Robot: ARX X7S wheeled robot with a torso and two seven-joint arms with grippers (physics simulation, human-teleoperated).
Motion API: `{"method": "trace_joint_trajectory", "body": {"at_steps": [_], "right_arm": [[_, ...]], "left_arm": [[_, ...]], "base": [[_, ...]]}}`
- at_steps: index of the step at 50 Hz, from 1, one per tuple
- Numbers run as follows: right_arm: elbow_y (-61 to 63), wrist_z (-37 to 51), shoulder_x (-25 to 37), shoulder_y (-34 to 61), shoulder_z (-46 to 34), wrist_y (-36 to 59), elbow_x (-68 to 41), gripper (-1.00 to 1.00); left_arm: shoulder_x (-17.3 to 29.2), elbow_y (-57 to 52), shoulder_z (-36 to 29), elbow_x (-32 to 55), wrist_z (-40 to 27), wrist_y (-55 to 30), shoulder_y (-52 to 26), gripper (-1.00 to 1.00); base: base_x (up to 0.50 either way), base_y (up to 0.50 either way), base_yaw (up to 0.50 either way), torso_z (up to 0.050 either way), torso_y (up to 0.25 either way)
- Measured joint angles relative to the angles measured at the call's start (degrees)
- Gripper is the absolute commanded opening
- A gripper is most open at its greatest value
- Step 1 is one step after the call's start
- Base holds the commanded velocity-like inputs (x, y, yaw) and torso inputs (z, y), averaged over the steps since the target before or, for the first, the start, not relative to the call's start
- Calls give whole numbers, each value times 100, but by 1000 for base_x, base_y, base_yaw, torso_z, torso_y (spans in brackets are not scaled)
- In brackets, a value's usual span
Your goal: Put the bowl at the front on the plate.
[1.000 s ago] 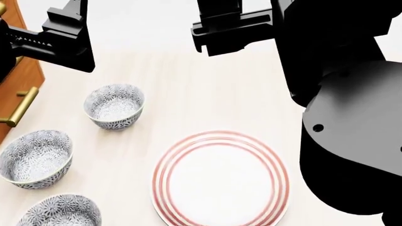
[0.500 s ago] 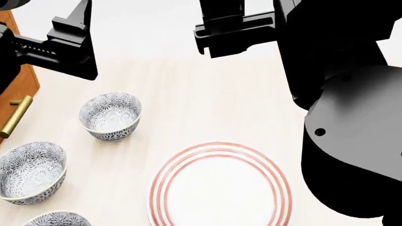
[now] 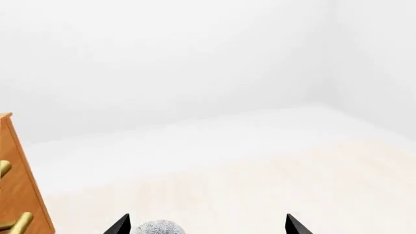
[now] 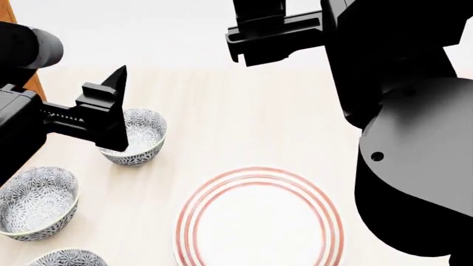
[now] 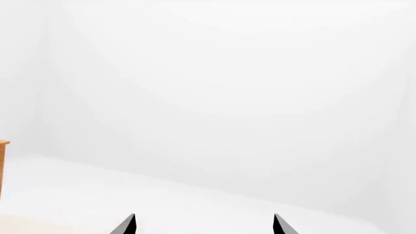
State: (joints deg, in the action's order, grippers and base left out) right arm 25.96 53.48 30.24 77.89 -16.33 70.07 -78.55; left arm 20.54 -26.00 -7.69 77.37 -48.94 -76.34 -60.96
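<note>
Down and to the right has come the left hand [image 4: 111,113] since half a second ago: it hung above the cabinet side then, and now it covers the left part of the bowl [image 4: 145,134] farthest from the robot, which I take to be the one at the front. That bowl sits upright on the surface [image 4: 236,122], apart from the plate [image 4: 194,206], which lies nearer the robot and off to the right. Two more bowls [image 4: 37,202] [image 4: 66,258] stand closer in on the left.

From the left wrist, the two black fingertips stand wide apart, so that hand is open with nothing in it, and only the top of the bowl's rim peeks up between them, closer to one tip than the other. The hand points forward rather than down, so I judge it must still tip or drop to take the rim.

Away on the far side, the right hand [image 4: 273,33] hangs high, also spread and empty. The left arm is plainly nearer.
</note>
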Motion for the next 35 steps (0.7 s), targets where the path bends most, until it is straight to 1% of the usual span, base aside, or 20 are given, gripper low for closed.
{"method": "trace_joint_trajectory", "body": {"at_steps": [20, 35], "right_arm": [[49, -37, 59, -27, -35, -83, 0, 100], [67, -32, 77, -49, -75, -134, 1, 100]], "left_arm": [[-11, 219, 114, 979, -768, -137, 553, 100], [74, 346, 42, 1226, -940, -105, 956, 100]], "base": [[0, 0, 0, 0, 0], [0, 0, 0, 0, 0]]}}
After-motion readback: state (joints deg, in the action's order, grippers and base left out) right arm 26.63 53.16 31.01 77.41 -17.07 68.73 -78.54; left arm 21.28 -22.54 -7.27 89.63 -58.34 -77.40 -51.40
